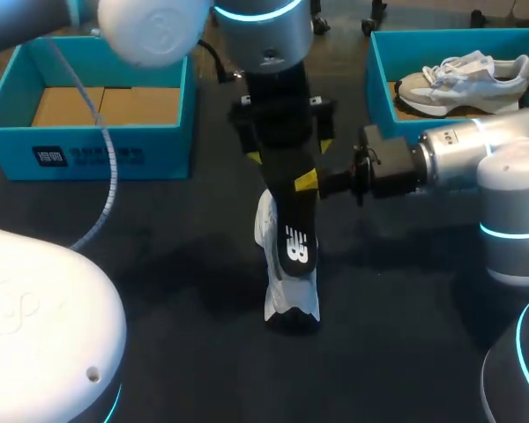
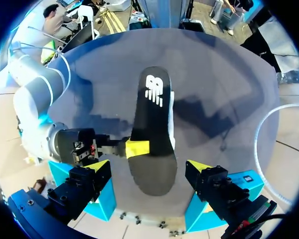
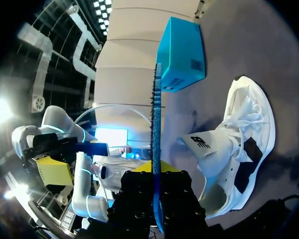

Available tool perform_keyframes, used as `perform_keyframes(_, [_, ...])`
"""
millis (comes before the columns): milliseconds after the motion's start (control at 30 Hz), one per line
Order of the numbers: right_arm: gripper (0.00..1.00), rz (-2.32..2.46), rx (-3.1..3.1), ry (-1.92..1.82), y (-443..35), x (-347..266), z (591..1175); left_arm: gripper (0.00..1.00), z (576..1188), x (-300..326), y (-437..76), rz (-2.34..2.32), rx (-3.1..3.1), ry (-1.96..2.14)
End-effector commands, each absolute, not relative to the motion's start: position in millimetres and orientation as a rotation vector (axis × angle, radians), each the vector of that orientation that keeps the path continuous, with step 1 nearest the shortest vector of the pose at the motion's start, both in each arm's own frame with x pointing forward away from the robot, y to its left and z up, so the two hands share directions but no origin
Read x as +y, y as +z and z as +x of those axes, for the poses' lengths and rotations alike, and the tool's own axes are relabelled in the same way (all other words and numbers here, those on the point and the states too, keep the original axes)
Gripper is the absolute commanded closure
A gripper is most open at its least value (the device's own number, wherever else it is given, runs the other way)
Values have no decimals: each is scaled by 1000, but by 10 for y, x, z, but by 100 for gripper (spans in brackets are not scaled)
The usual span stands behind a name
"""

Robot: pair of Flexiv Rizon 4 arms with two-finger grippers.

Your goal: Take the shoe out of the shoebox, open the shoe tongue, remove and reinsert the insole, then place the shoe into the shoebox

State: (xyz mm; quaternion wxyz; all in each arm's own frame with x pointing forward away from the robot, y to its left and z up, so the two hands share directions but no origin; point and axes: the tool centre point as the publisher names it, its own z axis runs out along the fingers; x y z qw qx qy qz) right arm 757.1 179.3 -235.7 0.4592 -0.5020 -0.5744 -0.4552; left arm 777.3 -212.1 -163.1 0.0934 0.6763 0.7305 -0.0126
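While the white shoe [image 1: 282, 300] is lying out on the dark table [image 1: 176, 256], well apart from the empty shoebox [image 1: 88, 141], the black insole [image 1: 296, 242] is being held over it, pinched at one edge by the right gripper [image 1: 309, 182]. The left gripper [image 2: 148, 165] is being held spread wide above. With that thin edge grip, the insole could easily get twisted or dropped.

The insole [image 2: 152, 134] is black with a white logo; edge-on it looks blue-green underneath, perhaps. The shoe [image 3: 249, 124] is white with black patches. The far-left box [image 1: 88, 154] is turquoise outside, cardboard brown inside; the far-right box [image 1: 379, 84] is turquoise too, its second shoe [image 1: 463, 81] cream and grey. The table [image 1: 176, 264] is near black.
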Motion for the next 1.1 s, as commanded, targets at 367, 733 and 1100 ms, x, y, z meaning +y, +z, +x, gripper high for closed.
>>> perform_keyframes(367, [100,-1237,-1409,-1133,-2383,1849,7596,0,7809,-2205,-1544,2055,2208,-24])
perform_keyframes(733, [100,-1224,-1419,-1130,-2361,1848,7632,0,7770,-2172,-1399,2039,2183,-66])
perform_keyframes(1100, [100,-1225,-1416,-1117,-2361,1837,7625,0,7738,-2029,-1351,1916,2088,-352])
